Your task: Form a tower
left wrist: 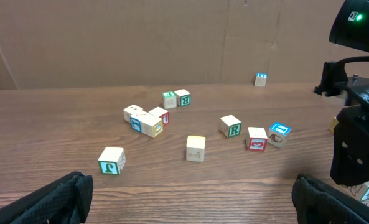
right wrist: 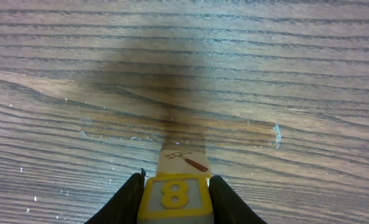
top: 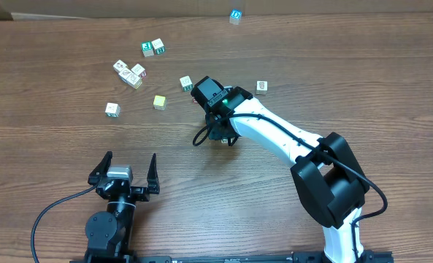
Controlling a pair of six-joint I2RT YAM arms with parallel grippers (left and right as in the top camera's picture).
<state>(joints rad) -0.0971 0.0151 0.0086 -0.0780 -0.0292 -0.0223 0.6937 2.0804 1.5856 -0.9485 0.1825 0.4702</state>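
Nearest, the left claw (top: 126,169) sits at the bench's (top: 48,146) near edge, fingers spread and empty, well apart from the work. Mid-bench, the right claw (right wrist: 175,182) is clenched on the tower (right wrist: 183,163). Its fingers press either side of the yellow-framed 8 cube (right wrist: 173,194), and a hammer-picture face shows just beyond, toward the wood.

Trouble, I judge, would come at release. If the column is tilted or off-centre when the fingers part, it tips, and a finger dragging on a cube would pull it over. A green-marked cube (top: 186,83) lies just beside the wrist and could be knocked.

From overhead the wrist hides most of the tower, so its height and whether it touches the bench cannot be told. Nor is it clear whether the hammer face belongs to the 8 cube or to one beneath.

Farther off lie the loose cubes (top: 132,73), their marks too small to read, and one blue-topped cube (top: 235,15) sits at the far edge.
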